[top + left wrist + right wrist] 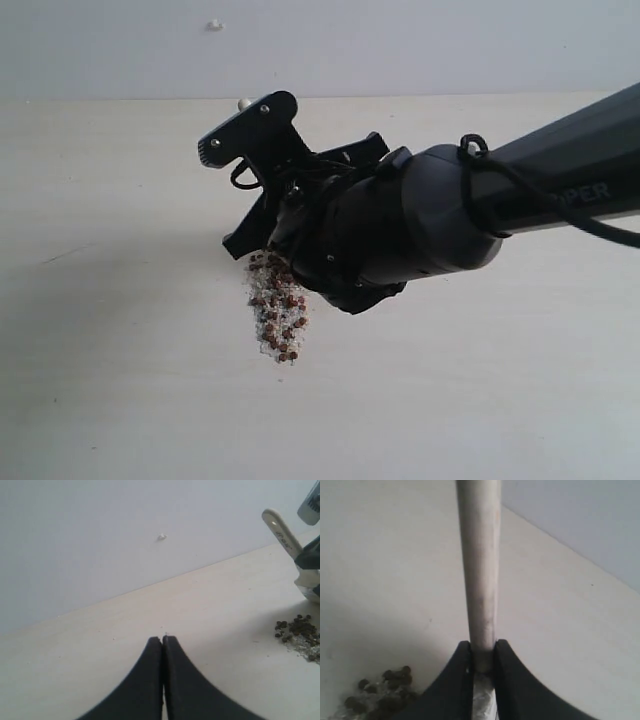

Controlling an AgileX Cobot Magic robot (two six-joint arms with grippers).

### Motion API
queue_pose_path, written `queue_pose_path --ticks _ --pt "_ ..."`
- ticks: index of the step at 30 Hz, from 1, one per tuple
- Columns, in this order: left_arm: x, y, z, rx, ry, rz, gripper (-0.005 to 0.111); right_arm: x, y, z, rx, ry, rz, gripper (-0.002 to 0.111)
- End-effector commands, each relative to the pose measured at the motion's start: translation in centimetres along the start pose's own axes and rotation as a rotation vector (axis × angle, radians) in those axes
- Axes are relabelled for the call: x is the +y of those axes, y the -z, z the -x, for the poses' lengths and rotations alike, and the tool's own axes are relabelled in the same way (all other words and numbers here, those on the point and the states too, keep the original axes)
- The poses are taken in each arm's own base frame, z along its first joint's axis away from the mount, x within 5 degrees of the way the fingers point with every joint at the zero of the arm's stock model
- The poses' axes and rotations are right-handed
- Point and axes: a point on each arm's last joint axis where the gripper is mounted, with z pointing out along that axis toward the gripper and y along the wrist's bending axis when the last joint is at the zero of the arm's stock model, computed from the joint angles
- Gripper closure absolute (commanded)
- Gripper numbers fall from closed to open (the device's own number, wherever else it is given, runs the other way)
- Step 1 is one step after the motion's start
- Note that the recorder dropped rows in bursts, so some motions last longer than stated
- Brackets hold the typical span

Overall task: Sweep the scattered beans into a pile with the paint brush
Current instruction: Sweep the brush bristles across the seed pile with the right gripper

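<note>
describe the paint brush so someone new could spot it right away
Find the big black arm reaching over the pale table. Its right gripper clamps the paint brush by the pile. It is the only pale, rod-like handle there.

Table [120, 400] pale, matt, wood-look — paint brush [479, 570] handle smooth, probably wood.

Pale cream wood-grain tabletop [110, 400] fills most of view; plain light grey-white wall [420, 45] behind w/ small white blob [214, 24] on it. Soft even light, faint shadows.
</note>
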Motion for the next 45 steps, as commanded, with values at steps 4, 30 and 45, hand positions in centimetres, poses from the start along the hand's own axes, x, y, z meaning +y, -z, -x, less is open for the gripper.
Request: queue_pose_path --ticks 4,30,45 --pt "0.0 0.0 -0.1 -0.003 -0.002 -0.002 0.107 1.2 0.1 1.5 -0.024 -0.016 0.157 0.108" --pt "0.0 0.0 -0.1 -0.003 -0.002 -0.002 0.107 -7.0 7.1 8.2 -0.401 0.284 0.710 0.108" --pt "0.0 0.0 -0.1 -0.003 -0.002 -0.002 0.107 -4.1 3.3 -3.0 -0.257 0.200 1.542 0.108"
